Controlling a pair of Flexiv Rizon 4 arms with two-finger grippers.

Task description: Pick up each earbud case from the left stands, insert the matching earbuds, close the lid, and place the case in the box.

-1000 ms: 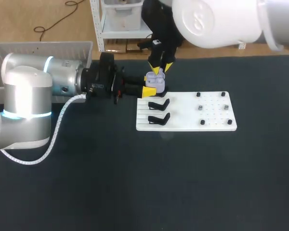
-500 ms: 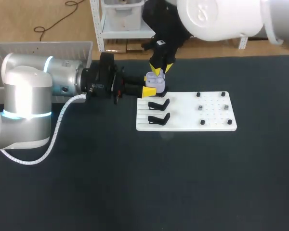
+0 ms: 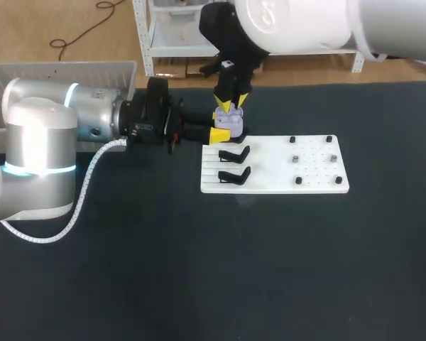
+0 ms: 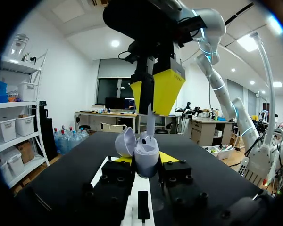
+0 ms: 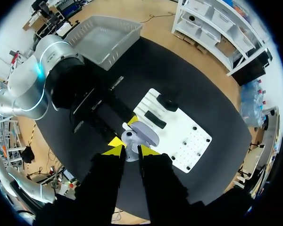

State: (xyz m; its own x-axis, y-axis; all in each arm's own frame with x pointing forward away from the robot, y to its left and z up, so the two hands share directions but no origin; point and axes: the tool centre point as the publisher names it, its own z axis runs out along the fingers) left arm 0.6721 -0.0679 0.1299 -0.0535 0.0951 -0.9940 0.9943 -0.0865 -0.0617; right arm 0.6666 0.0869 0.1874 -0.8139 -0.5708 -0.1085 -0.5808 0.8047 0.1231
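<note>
A lavender earbud case (image 3: 231,123) is held above the table just behind the white board, its lid standing open (image 4: 125,141). My left gripper (image 3: 226,128) comes in from the left and is shut on the case body (image 4: 146,157), one yellow tip on each side. My right gripper (image 3: 231,106) hangs straight above the case (image 5: 141,132), shut on a small white earbud (image 4: 151,125) whose lower end reaches into the open case. In the right wrist view that gripper (image 5: 129,151) has its fingers close together over the case.
The white board (image 3: 284,177) carries three black stands (image 3: 234,153) (image 3: 234,173) on its left part and small pegs (image 3: 296,158) on its right. A grey basket (image 3: 57,71) stands at the table's far left.
My right gripper has shifted slightly left and lower over the open case. The left arm and the case have stayed still.
</note>
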